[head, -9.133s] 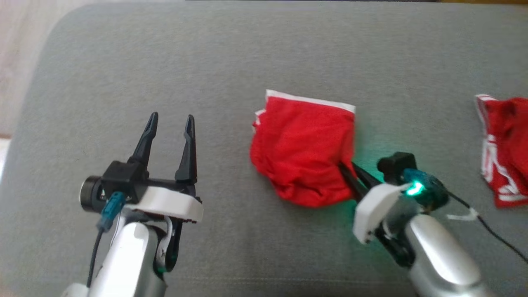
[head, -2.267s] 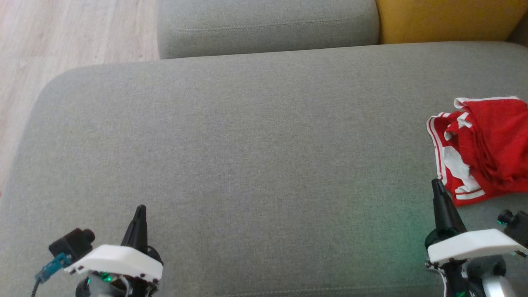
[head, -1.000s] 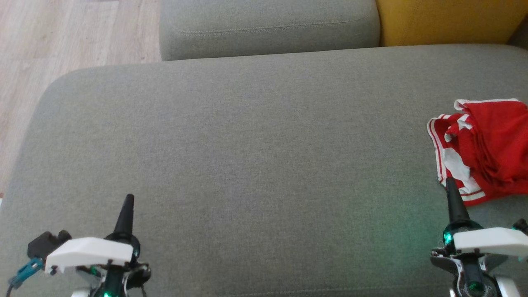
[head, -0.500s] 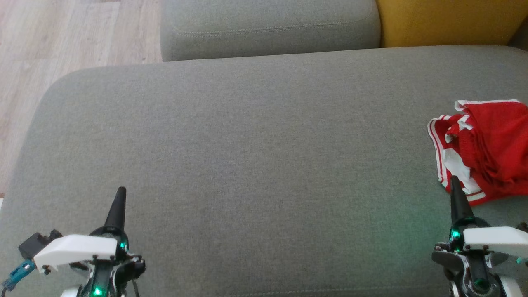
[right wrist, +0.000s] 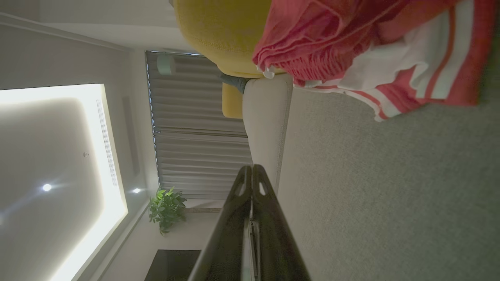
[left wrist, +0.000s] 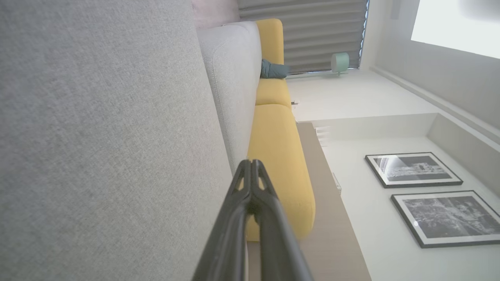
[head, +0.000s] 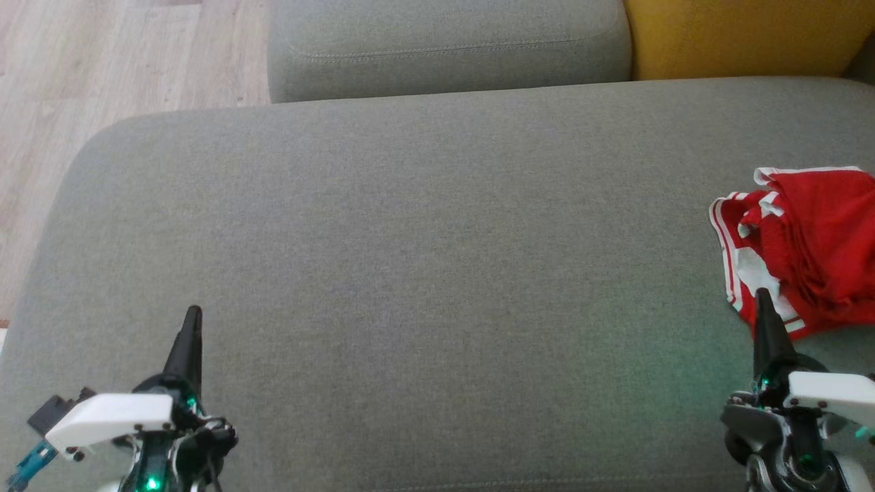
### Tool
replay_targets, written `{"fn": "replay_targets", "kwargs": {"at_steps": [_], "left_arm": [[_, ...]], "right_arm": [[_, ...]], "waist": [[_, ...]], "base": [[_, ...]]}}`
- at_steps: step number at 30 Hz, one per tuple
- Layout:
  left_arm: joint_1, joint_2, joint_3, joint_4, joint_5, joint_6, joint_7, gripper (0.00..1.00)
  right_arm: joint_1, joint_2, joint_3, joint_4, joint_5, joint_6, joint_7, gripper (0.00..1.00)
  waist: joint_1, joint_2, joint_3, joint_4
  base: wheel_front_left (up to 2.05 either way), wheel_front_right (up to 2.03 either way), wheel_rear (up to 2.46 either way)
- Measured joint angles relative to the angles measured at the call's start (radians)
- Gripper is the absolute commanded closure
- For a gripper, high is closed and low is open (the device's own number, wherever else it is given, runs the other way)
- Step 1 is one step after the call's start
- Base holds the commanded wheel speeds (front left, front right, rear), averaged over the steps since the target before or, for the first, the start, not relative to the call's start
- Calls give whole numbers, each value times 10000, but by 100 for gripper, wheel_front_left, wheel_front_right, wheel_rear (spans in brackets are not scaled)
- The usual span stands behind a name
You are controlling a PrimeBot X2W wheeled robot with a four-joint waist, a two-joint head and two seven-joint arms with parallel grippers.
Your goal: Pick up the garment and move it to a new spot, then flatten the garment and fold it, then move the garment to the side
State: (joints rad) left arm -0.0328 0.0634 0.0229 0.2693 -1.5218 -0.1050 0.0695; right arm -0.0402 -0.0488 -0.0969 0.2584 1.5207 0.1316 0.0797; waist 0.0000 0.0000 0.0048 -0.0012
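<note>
Red garment (head: 817, 232) nearer right gripper (head: 761, 301)

Home, living rm: big grey sofa (head: 410, 239) w/ yellow section (head: 738, 34), light wood floor (head: 102, 61), two framed b&w pics (left wrist: 413, 169) on wall (left wrist: 351, 156), potted plant (right wrist: 166, 208) near pleated curtains (right wrist: 195, 136), recessed ceiling light panel (right wrist: 50, 128).

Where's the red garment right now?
Head view: the red garment lies bunched at the far right of the grey sofa seat, just ahead of the right gripper.
</note>
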Motion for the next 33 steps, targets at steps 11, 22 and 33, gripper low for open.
{"fn": "replay_targets", "kwargs": {"at_steps": [11,22,33], "left_arm": [[-198,-59,291,23,-1003,-184,255,100],[-198,-69,320,48,-1003,-184,257,100],[-198,-86,435,50,-1001,-184,259,100]], "right_arm": [[-147,0,-84,159,1032,0,13,100],[-147,0,-117,167,1045,0,98,100],[-147,2,-132,169,1045,0,100,100]], "waist": [[0,0,-17,12],[0,0,-17,12],[0,0,-17,12]], "base": [[0,0,0],[0,0,0],[0,0,0]]}}
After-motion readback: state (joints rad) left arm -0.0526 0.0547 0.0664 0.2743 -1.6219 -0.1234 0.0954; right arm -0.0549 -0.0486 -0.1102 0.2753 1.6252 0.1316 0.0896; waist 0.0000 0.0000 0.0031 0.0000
